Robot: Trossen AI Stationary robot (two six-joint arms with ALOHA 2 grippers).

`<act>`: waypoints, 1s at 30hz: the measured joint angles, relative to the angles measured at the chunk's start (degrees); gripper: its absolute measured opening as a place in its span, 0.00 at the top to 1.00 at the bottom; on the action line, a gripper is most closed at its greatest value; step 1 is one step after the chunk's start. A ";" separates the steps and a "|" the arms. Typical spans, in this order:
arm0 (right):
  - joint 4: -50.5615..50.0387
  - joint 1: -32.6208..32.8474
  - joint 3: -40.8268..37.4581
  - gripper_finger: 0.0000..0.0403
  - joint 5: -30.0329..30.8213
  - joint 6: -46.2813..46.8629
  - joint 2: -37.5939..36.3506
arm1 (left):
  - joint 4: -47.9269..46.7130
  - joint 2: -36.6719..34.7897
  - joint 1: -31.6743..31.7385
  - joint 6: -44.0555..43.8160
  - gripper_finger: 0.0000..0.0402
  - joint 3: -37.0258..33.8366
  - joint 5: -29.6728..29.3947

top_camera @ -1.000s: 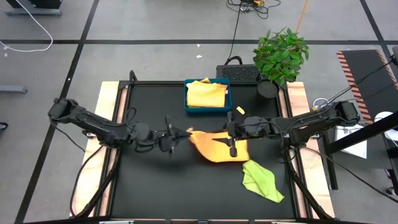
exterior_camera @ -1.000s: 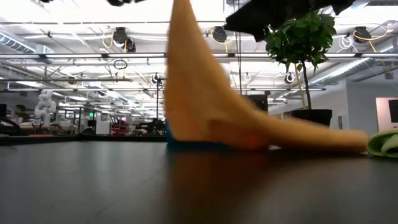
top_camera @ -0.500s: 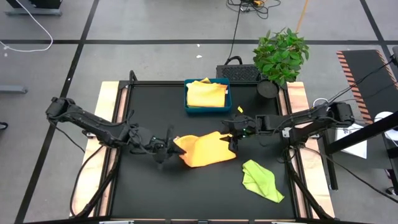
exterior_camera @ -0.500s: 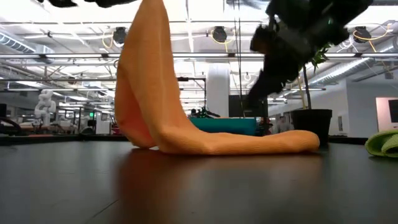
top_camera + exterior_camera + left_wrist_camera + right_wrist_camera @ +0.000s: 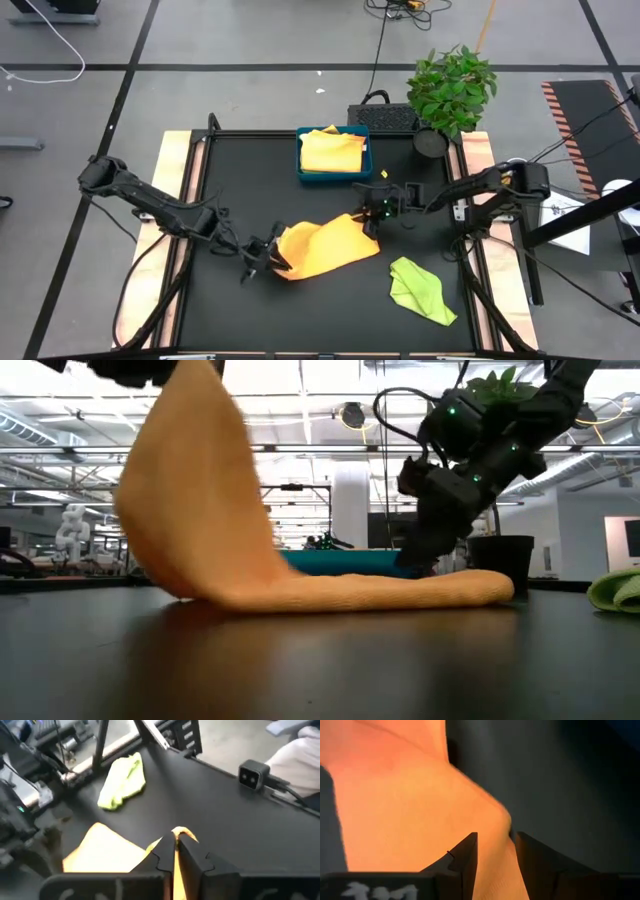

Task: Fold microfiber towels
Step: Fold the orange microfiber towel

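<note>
The left gripper point(image 5: 262, 262) is clamped on a corner of the orange towel point(image 5: 325, 248), lifting it off the counter point(image 5: 250, 170) near the middle. The cloth looks light and limp, best taken by its corners. The right gripper point(image 5: 372, 212) is at the towel's far edge, jaws open, not gripping it.
</note>
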 joint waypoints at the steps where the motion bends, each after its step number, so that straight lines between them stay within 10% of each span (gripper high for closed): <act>1: 1.18 -0.09 0.00 0.69 -0.32 -0.41 0.23 | 0.11 0.53 -0.14 -0.59 0.92 -0.04 0.21; 16: 7.57 -0.11 0.01 0.69 -1.63 -1.30 0.17 | -2.01 9.21 -1.00 -18.00 0.50 0.05 4.08; 30: 9.04 0.06 0.02 0.69 -1.74 -1.92 0.17 | 7.31 15.57 -4.88 -31.89 0.46 0.18 -2.07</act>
